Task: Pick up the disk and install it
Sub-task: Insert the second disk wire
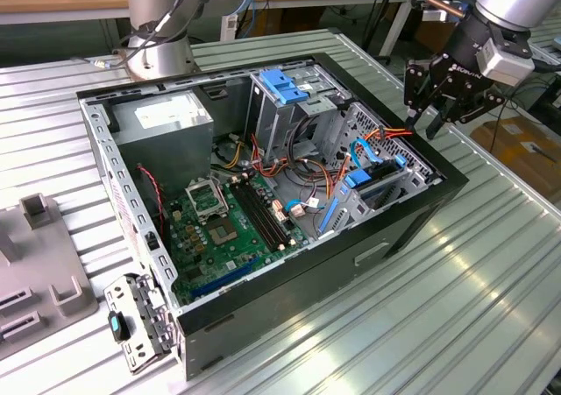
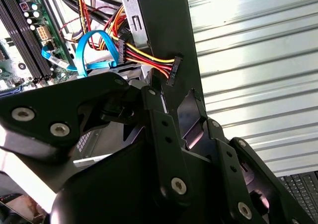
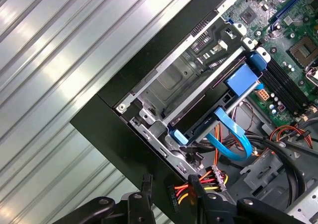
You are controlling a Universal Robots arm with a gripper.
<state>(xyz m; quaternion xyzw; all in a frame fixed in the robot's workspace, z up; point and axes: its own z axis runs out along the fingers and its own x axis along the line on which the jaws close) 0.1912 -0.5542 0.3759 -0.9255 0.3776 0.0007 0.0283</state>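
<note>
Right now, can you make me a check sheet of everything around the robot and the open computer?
Surface: ribbed silver metal table, carrying the open black computer case.
Job's things: grey disk with light-blue carrier rail, lying in the metal drive bay at the case's edge, not in the gripper.
Clutter: grey plastic fixture at the exterior view's left.
Grippers: black gripper open and empty, above the case's edge near the bay.
Cables: flat blue cable looping beside the disk; red, yellow and black wire bundle ending in a loose black connector.
Surroundings: wooden bench behind; brown cardboard past the table.
</note>
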